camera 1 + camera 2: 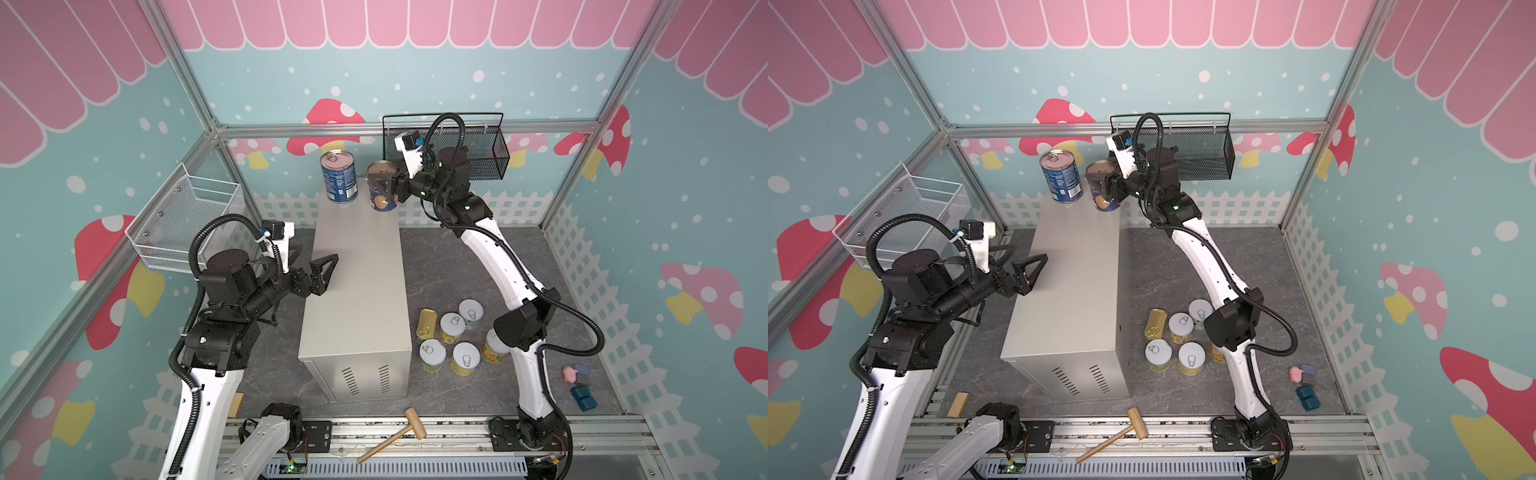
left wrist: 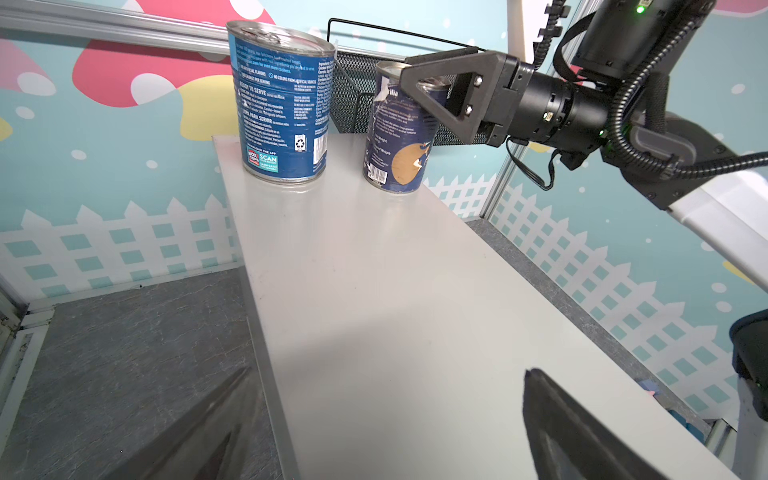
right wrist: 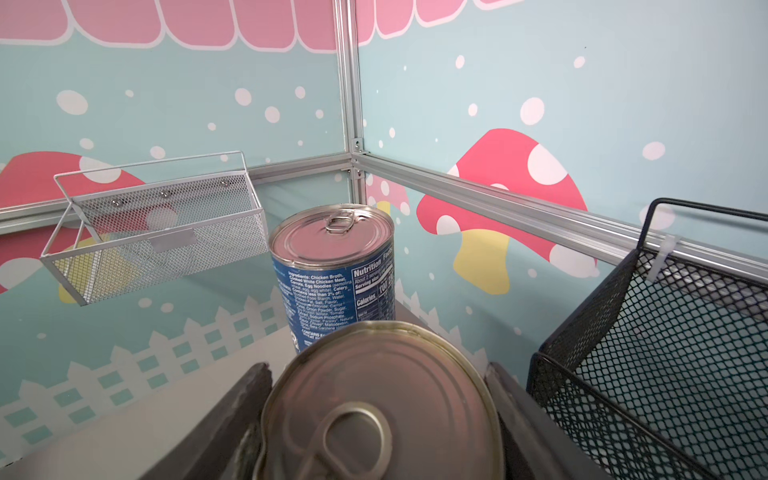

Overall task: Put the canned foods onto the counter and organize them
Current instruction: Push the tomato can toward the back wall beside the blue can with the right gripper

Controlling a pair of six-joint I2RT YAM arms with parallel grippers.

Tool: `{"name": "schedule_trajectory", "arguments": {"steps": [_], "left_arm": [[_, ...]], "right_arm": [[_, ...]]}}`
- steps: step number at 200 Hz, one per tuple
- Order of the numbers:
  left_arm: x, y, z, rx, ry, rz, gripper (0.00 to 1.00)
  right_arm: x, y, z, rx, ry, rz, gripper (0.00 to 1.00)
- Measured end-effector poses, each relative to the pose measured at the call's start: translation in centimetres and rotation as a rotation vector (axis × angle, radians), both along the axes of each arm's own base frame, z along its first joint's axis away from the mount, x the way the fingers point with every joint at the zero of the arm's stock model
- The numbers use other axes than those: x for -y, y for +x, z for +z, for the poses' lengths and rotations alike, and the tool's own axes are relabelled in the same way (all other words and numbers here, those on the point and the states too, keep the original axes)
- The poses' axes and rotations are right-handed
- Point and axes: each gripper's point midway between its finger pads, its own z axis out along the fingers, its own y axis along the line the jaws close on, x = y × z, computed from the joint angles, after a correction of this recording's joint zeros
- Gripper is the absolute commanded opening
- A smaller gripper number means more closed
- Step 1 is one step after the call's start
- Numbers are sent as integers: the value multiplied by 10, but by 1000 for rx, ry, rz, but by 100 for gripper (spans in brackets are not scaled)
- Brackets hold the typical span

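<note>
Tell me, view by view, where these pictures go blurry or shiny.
Left wrist view: the left gripper shows its fingers dark and blurred at the frame's edge; the counter faintly mirrors both cans. Right wrist view: the navy can in the right gripper is slightly soft up close, the blue can behind it sharp, label readable. Both top views: evenly lit, no hard shadows.

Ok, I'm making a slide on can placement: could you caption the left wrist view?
Right gripper grips the navy can beside the blue soup can at the counter's far end.
</note>
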Motion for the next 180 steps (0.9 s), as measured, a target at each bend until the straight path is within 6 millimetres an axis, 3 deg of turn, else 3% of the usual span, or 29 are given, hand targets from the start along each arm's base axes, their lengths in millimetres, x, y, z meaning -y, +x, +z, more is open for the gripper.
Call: {"name": "schedule_trajectory", "arguments": {"steps": [55, 111, 138, 180], "left_arm": [[0, 2, -2, -6, 0, -1, 99], [0, 3, -4, -11, 0, -1, 99], [0, 2, -5, -10, 0, -1, 99], [0, -1, -2, 1, -1, -1, 99]], "right_arm": [[-2, 4, -4, -4, 7, 5, 87], [1, 6, -20, -40, -52, -10, 92], [4, 2, -22, -48, -68, -13, 87], [6, -1, -23, -47, -81, -16, 69]]}}
